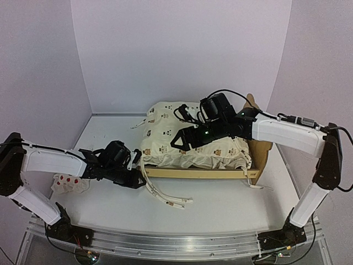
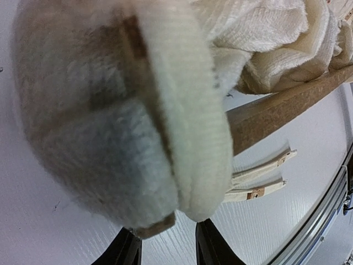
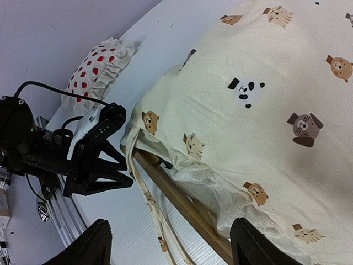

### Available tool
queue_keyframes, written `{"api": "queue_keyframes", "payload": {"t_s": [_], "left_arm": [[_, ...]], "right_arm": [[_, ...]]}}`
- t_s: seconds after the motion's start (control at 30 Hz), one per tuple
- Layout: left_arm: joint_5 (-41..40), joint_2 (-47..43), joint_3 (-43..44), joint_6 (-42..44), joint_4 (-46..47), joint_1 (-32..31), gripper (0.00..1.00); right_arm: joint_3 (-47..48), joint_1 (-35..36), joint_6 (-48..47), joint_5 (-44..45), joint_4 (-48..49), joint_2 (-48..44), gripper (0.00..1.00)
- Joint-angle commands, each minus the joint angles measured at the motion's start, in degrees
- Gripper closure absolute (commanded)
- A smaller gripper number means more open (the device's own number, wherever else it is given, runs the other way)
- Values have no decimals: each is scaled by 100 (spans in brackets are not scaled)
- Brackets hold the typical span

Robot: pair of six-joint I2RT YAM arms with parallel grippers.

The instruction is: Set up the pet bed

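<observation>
Left gripper (image 2: 168,248) at cushion (image 1: 165,118) corner, 9 o'clock of pet bed (image 1: 198,173), grip impossible to tell, right gripper (image 3: 176,243) spread wide above cushion, spotted pillow (image 1: 69,183) at 8 o'clock

A robot lab: bare white walls (image 1: 182,49) close around the table (image 1: 220,204), an aluminium rail (image 1: 176,241) along its near edge.

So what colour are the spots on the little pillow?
Red, on a white pillow; clearest in the right wrist view.

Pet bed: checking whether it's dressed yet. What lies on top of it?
The cushion lies on the bed, hiding its base; only the near rail and right end show.
</observation>
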Motion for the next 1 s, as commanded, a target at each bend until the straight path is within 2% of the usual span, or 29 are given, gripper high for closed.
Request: {"api": "queue_keyframes", "payload": {"t_s": [0.0, 0.17, 0.37, 0.43, 0.57, 0.87, 0.97], "left_arm": [[-2, 100, 275, 4, 379, -45, 64], [-94, 172, 370, -32, 436, -91, 63], [-280, 327, 479, -98, 480, -138, 72], [-362, 373, 548, -107, 436, -169, 79], [-427, 370, 708, -113, 255, -257, 99], [-696, 171, 1735, 87, -1108, -534, 100], [-1051, 139, 2159, 162, -1616, -541, 100]], "right_arm": [[95, 34, -68, 28, 39, 59, 25], [71, 39, -66, 3, 48, 69, 26], [4, 37, -66, -12, 50, 40, 26], [2, 33, -66, -41, 53, 49, 26], [50, 35, -33, -159, 71, 120, 26], [533, 289, -286, -339, 138, 703, 26], [703, 345, -386, -310, 150, 919, 26]]}}
